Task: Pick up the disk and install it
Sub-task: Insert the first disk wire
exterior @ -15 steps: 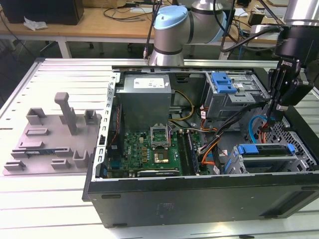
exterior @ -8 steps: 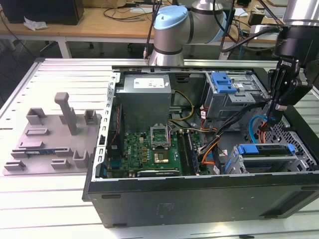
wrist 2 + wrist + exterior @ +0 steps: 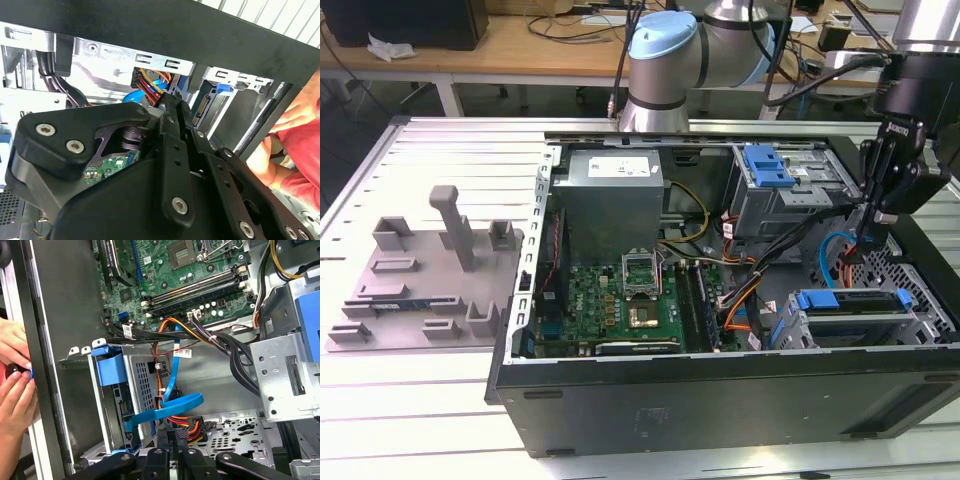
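The open computer case (image 3: 720, 390) lies on a slatted table (image 3: 420, 400), taking up the middle of the frame and the exterior view's right. The arm (image 3: 665, 60) comes in from the top of that frame; the gripper (image 3: 865, 238) hangs inside the case near its wall at the exterior view's right, tips pointing down. In the first wrist view its fingers (image 3: 164, 440) are pressed together, their tips just beside a flat blue cable (image 3: 175, 407) and a plug with red and yellow wires (image 3: 186, 426). The disk (image 3: 840, 299) sits in the drive cage (image 3: 920, 325) at the lower right of the exterior view, its blue frame lying along the cage's top, just below the gripper; most of its silver body is hidden by the cage's metal. A second cage (image 3: 780, 200) with a blue latch (image 3: 767, 165) stands in the upper right part of the case, apart from the disk. The grey power supply (image 3: 615, 195) sits in the upper middle, with the green motherboard (image 3: 620, 300) below it. A grey fixture tray (image 3: 420, 280) rests on the table at the exterior view's left. A person's hands (image 3: 12, 390) are at the outer edge of the case wall in the first wrist view.
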Motion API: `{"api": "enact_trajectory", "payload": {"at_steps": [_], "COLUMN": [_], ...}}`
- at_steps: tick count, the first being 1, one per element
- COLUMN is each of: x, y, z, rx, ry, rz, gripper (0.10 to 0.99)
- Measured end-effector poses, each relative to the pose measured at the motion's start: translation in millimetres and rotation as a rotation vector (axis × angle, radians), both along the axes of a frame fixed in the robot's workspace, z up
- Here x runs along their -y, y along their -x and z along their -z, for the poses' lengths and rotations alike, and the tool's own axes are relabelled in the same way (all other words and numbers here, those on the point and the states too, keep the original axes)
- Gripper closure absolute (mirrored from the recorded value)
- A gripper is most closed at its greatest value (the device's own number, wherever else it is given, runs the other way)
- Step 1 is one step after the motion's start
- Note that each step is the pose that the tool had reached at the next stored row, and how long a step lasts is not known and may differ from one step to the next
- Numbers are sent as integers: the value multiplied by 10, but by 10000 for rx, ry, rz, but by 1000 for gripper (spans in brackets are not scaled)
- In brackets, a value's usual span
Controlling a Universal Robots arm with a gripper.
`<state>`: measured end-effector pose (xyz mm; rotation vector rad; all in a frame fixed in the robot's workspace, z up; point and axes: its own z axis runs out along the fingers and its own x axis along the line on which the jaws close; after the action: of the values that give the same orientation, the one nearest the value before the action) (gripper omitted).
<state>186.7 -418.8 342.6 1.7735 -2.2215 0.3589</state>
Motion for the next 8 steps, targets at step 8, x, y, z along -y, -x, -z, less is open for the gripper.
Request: {"api": "enact_trajectory", "payload": {"at_steps": [8], "x": [260], "y": [66], "z": [-29], "rx": [160], "ry": [-537], "rz": [0], "gripper": [922]}}
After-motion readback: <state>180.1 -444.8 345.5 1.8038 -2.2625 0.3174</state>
